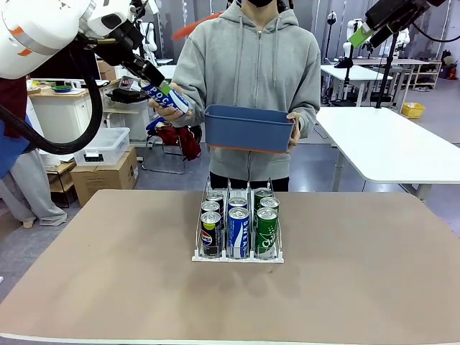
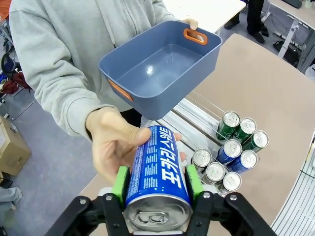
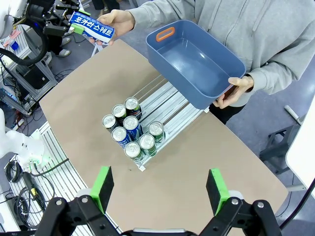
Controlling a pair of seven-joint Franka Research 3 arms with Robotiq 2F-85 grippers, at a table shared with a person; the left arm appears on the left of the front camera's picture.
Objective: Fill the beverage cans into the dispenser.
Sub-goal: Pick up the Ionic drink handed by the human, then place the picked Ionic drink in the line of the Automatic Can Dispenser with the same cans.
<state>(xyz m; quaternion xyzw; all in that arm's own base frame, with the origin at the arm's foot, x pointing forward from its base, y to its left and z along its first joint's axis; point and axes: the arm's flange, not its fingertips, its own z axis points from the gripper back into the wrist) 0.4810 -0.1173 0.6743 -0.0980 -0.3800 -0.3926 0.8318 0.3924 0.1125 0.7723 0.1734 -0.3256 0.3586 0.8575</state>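
My left gripper (image 1: pixel 153 85) is shut on a blue-and-white Pocari Sweat can (image 1: pixel 167 96), held high over the table's far left edge. In the left wrist view the green pads (image 2: pixel 121 184) clamp both sides of that can (image 2: pixel 156 167), and the person's hand (image 2: pixel 114 143) still grips its far end. The clear dispenser (image 1: pixel 196 253) stands mid-table with several cans (image 1: pixel 238 223) in three lanes: black, blue and green. My right gripper (image 3: pixel 160 188) hangs open and empty high above the table's right side, seen also as the gripper (image 1: pixel 361 34) at the top right.
The person at the far edge holds an empty blue bin (image 1: pixel 248 128) in the other hand, above the dispenser's back end. Bare brown tabletop (image 1: pixel 359 273) lies all around the rack. White tables and boxes stand behind.
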